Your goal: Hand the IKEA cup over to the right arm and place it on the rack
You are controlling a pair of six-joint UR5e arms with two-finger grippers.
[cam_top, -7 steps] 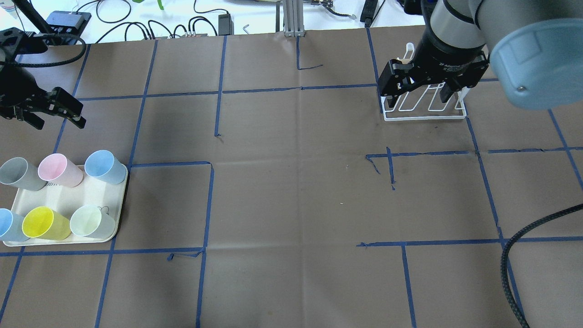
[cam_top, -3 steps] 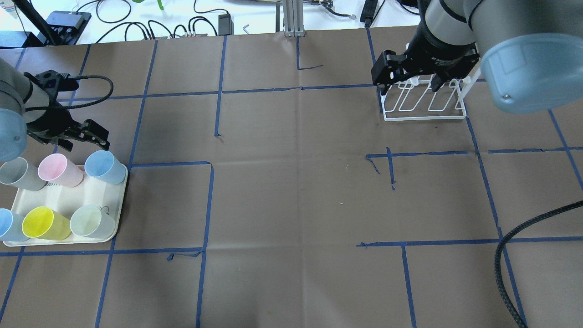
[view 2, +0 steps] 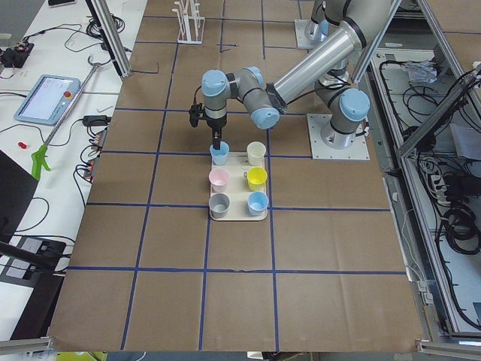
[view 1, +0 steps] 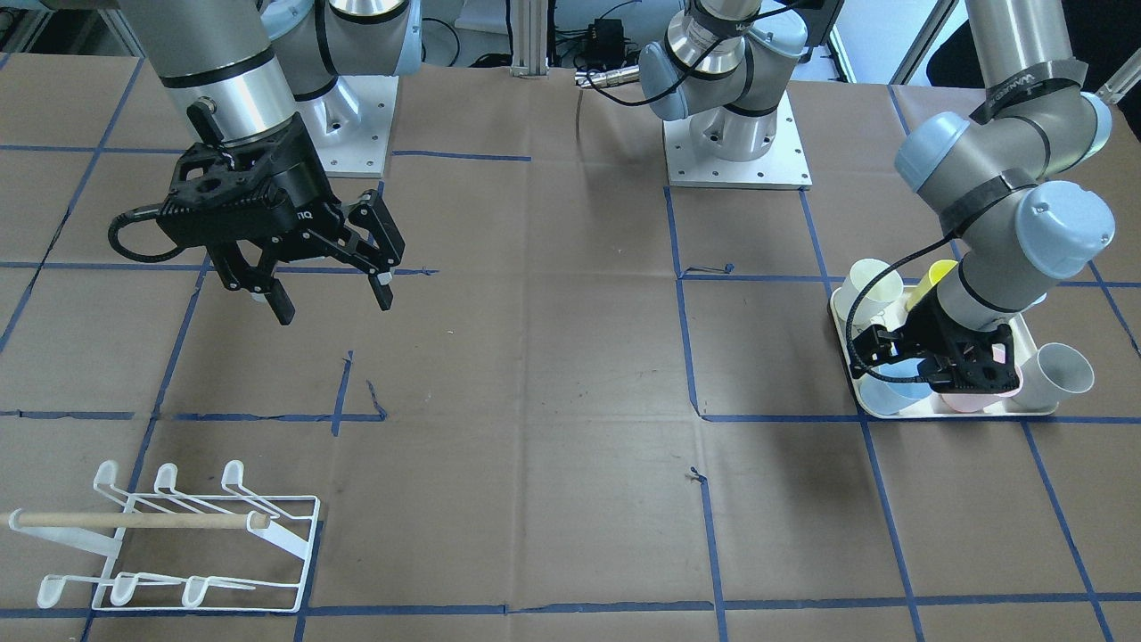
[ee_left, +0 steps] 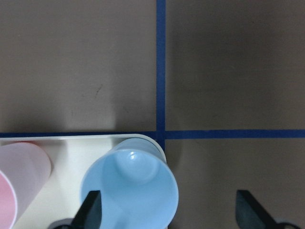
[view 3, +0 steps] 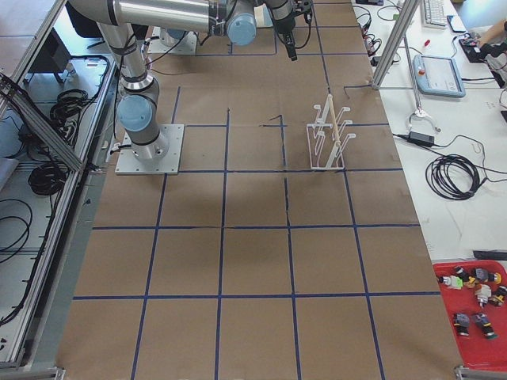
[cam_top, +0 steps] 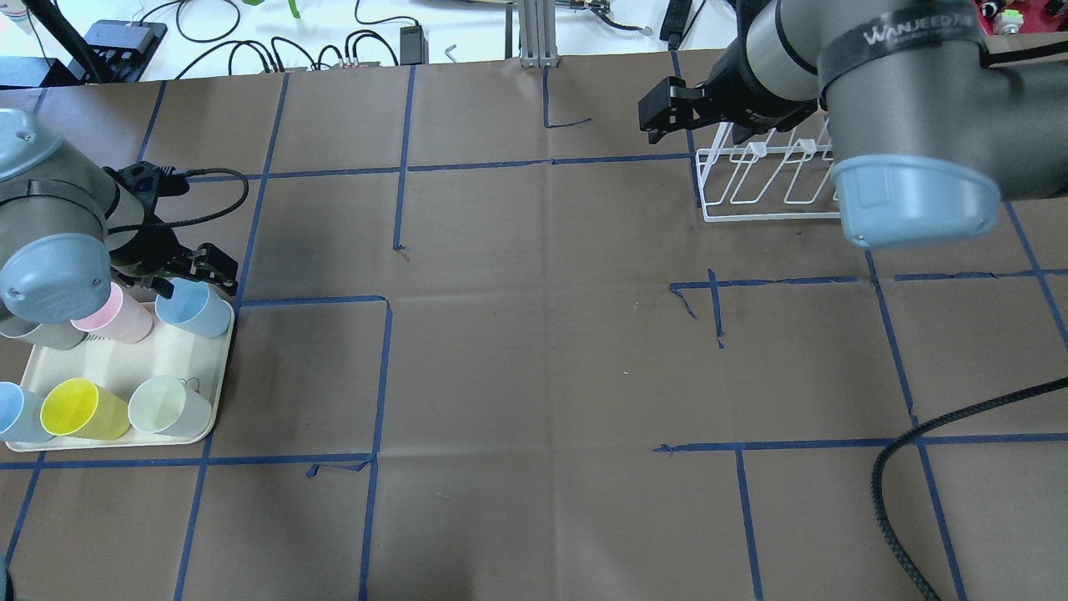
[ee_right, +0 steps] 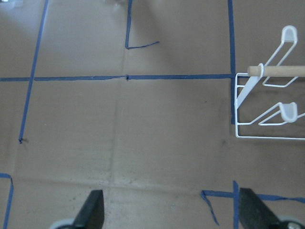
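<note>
Reaching for blue cup: left arm now at tray, right arm off rack

Front view: left gripper (view 1: 958, 370) low over the tray (view 1: 1043, 412), among the cups, fingers hard to make out here. Right gripper (view 1: 334, 308) hangs above bare table, jaws wide apart, nothing in them. Rack (view 1: 143, 520) sits well apart from it, no cup on it.

Overhead: a second ago the left gripper (cam_top: 185, 269) was up beyond the tray (cam_top: 117, 359); now it is at the blue cup (cam_top: 193, 306) on the tray's far right corner. Right gripper (cam_top: 667, 113) was over the rack (cam_top: 768, 217); it has slid off toward the table's middle.

Left side view: near arm points straight down onto the blue cup (view 2: 219, 153), which stands upright on the tray.

Right side view: rack (view 3: 329, 134) alone on the table; arms small at the top, grip state unreadable.

Left wrist: left gripper (ee_left: 169, 210) spread open. One finger (ee_left: 90, 210) is at the blue cup's (ee_left: 128, 188) rim, the other well outside it. Cup not gripped.

Right wrist: right gripper (ee_right: 172, 210) open and empty, rack (ee_right: 267, 70) at the frame's edge.

Meaning, as I read it: pick is about to start, with the left still needing to centre and close. The right seems to be clearing toward a handover spot. Handover and racking not yet done.
</note>
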